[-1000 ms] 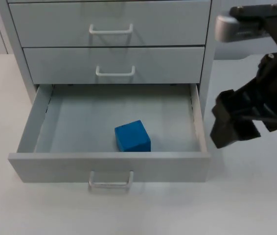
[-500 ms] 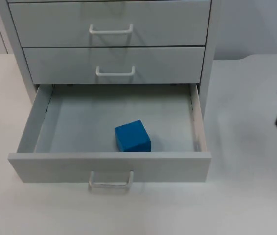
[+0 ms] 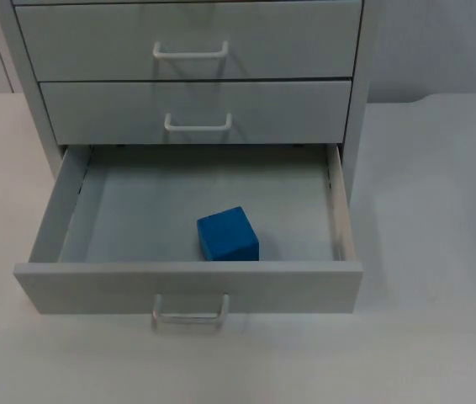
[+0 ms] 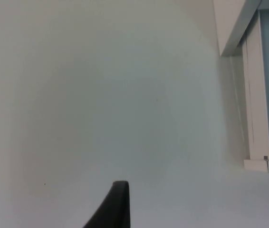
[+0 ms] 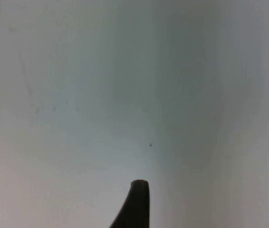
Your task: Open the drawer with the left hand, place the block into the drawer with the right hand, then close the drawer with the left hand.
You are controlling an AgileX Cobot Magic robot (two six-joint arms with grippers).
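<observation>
Drawer (image 3: pixel 189 286) stands pulled out toward the tabletop's front edge, the blue block (image 3: pixel 228 235) inside near its front wall. Closing looks next: its handle (image 3: pixel 190 311) runs crosswise, and left gripper (image 4: pixel 118 209) hangs over bare tabletop beside the cabinet (image 4: pixel 239 23); right gripper (image 5: pixel 137 204) is moving away. I cannot tell either grip's opening.

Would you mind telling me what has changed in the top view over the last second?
The right arm, which was beside the open bottom drawer a second ago, has pulled away toward the picture's right and left the top view. The blue block lies where it did, near the drawer's front, and the drawer stays open. The two upper drawers remain shut.
</observation>
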